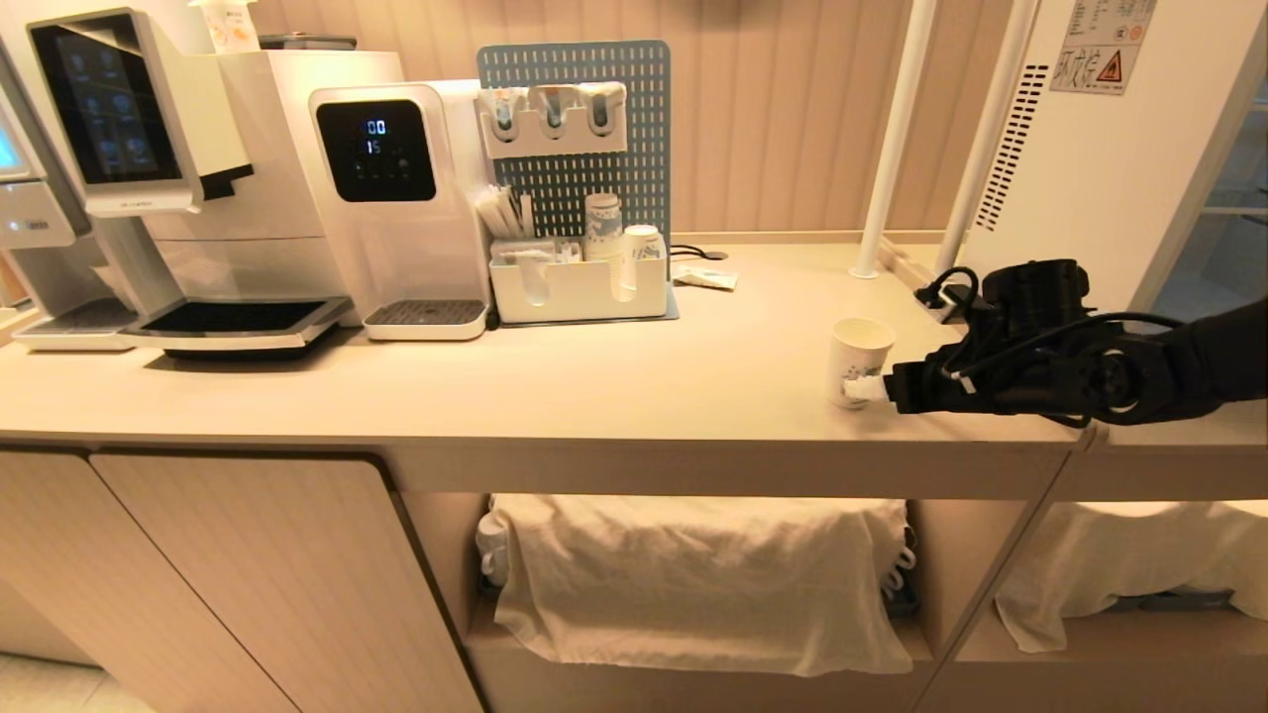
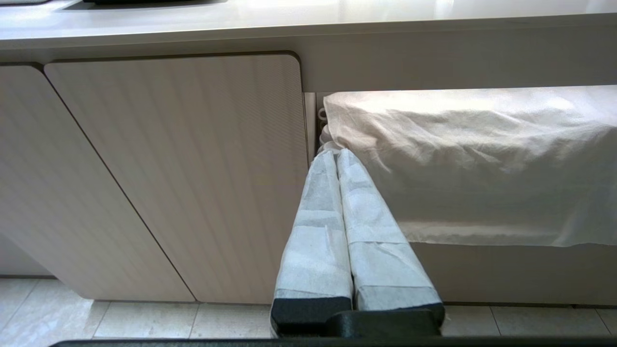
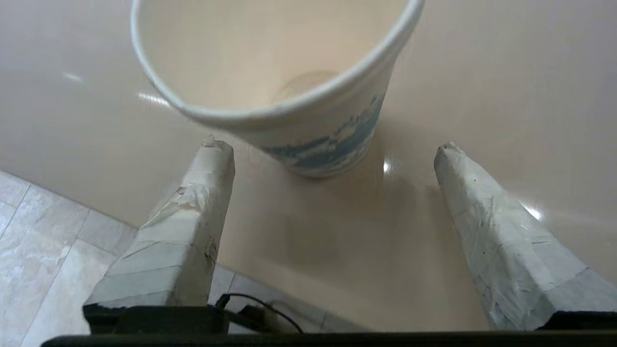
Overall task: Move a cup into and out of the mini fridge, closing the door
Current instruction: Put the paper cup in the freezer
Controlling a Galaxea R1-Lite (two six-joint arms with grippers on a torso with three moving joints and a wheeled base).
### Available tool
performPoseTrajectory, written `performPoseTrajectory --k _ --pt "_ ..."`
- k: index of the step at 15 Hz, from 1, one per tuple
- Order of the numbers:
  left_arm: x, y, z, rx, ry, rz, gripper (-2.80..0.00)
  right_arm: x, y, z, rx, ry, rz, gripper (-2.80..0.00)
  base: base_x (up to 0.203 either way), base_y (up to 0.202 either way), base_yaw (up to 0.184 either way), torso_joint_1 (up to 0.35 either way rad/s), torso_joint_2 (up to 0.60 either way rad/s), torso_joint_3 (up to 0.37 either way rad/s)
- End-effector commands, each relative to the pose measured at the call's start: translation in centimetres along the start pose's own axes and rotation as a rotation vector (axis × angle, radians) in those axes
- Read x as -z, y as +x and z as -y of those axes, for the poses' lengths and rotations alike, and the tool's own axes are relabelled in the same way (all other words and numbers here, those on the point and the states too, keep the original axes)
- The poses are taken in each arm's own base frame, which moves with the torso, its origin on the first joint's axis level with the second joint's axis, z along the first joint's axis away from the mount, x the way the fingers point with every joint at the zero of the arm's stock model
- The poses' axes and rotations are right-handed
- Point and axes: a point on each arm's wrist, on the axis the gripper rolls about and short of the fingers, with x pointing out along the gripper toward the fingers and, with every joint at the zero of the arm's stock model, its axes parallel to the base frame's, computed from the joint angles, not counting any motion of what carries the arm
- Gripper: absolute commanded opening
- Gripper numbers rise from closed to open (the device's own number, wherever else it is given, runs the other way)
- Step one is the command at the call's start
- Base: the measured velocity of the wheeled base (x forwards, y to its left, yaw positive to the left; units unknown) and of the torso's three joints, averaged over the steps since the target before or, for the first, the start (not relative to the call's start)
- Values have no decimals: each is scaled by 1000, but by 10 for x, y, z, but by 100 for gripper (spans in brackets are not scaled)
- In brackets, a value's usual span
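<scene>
White paper cup stands upright on the table, just beside the fridge. Right end effector sits wide open beside it, holding nothing. Next, probably, grasp the cup.

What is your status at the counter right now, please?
Right hand open, just short of the cup. Left hand shut, parked below. Cup upright, nothing blocking.

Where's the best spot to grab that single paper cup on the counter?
Grip the cup across its lower wall, below the rolled rim, coming in level from its right where the open right gripper sits. It stands upright, empty and tapered, so squeeze gently.
</scene>
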Motion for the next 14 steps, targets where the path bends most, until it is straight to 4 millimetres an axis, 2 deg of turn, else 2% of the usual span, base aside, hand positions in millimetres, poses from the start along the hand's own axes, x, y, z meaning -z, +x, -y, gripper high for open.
performPoseTrajectory --k 1,14 --pt "0 0 0 1 0 -1 -280 6 12 3 -2 -12 19 0 0 0 0 0 0 0" --pt "0 0 0 1 0 -1 -280 10 43 -1 -24 -50 117 0 0 0 0 0 0 0"
